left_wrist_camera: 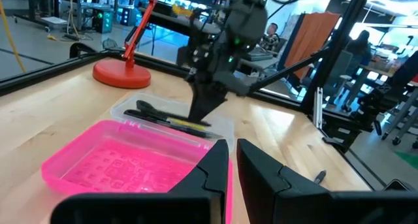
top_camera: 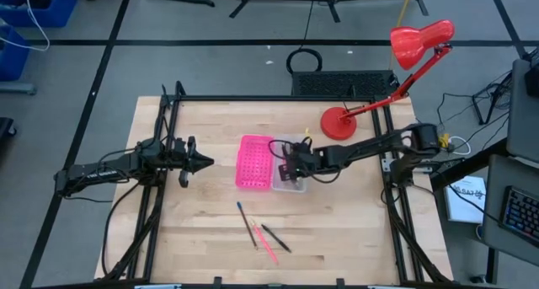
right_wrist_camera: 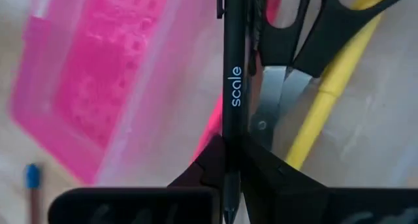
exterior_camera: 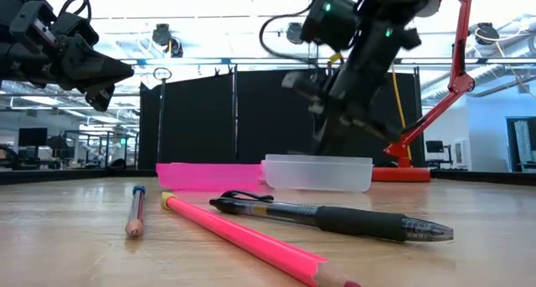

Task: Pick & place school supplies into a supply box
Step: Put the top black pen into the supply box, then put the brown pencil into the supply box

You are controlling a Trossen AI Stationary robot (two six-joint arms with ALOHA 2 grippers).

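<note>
Now black pen [right_wrist_camera: 232, 87] between right pincer [right_wrist_camera: 230, 160] fingers

In the right wrist view we see the black pen [right_wrist_camera: 233, 87], the scissors [right_wrist_camera: 297, 41] and the yellow pencil [right_wrist_camera: 333, 87] cut off by the edges, the pink tray [right_wrist_camera: 91, 67] blurred.

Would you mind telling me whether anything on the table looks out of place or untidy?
Three supplies still lie loose on the bare wood near the table's front edge, well away from the clear supply box: a blue-capped pencil, a pink pencil and a black pen, fanned at different angles.
</note>
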